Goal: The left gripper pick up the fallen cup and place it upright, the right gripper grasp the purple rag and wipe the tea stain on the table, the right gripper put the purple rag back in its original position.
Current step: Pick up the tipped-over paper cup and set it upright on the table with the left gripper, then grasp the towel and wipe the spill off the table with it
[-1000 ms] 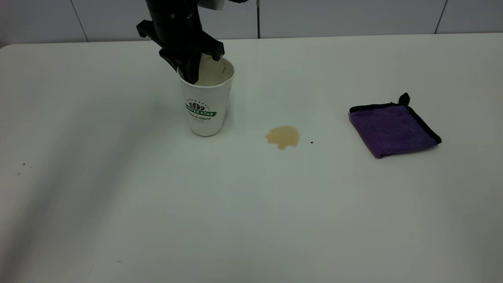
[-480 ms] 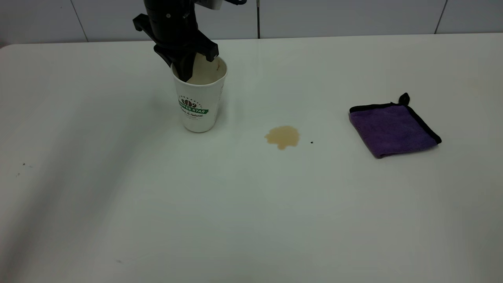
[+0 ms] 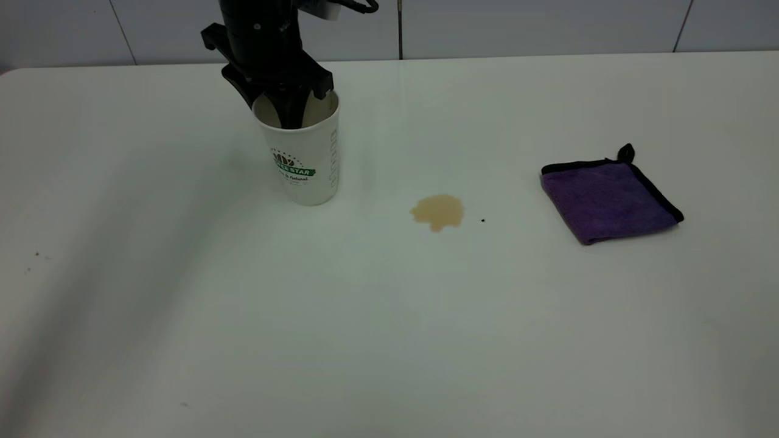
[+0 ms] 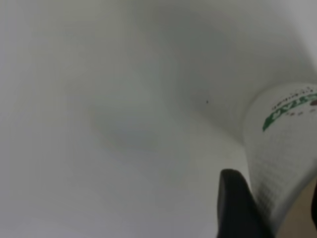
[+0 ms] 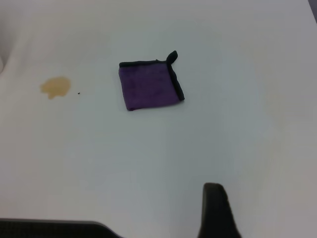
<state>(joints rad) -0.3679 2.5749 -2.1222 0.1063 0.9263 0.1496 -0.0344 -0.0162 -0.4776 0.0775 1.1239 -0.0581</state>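
The white cup (image 3: 302, 164) with the green logo stands upright on the table (image 3: 389, 316), left of centre. My left gripper (image 3: 292, 108) comes from above and is opening at the cup's rim, one finger inside and one outside. In the left wrist view the cup wall (image 4: 282, 139) sits between the fingers (image 4: 237, 208). The tea stain (image 3: 438, 212) lies right of the cup. The purple rag (image 3: 608, 199) lies flat at the right. My right gripper is out of the exterior view; its wrist view shows one black finger (image 5: 218, 210) high above the rag (image 5: 148, 87) and the stain (image 5: 55, 86).
A tiny dark speck (image 3: 482, 220) lies just right of the stain. A tiled wall (image 3: 548, 24) runs behind the table's far edge. The left arm's body rises above the cup at the back.
The left gripper has moved the cup slightly left and back and brought it from a tilt to upright. Rag and stain have not moved.
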